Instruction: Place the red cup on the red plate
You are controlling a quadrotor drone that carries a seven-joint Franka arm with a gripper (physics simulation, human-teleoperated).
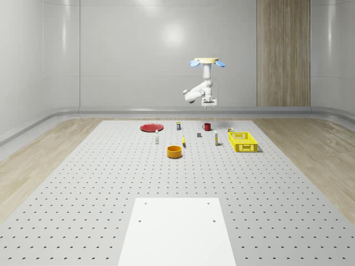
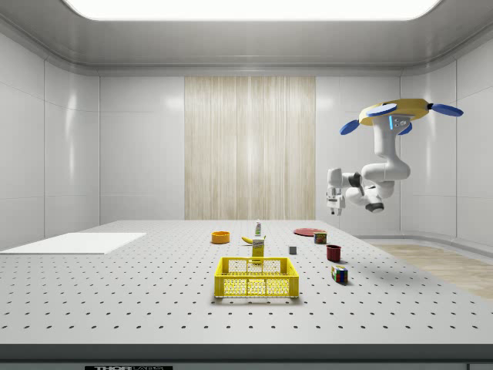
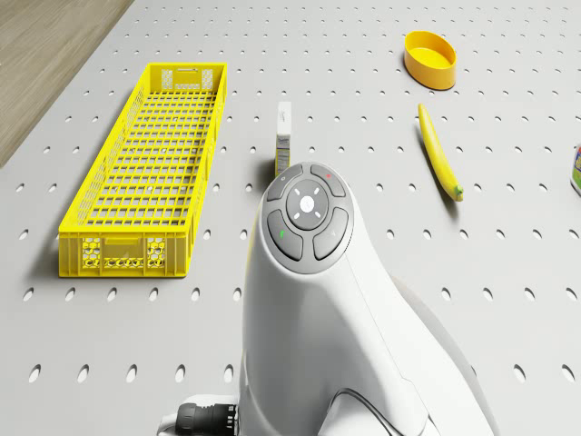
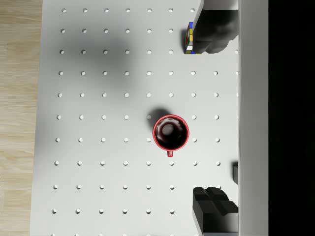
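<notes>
Wrist view looked straight down on the red cup, upright on the pegboard table, handle free; fingers spread wide apart, well above it, gripping nothing; drone hovered high over the cup; red plate well apart, bare; nothing done yet; descent, grasp, carry and placing all remained.

drone hovering, arm bent, claw open
</notes>
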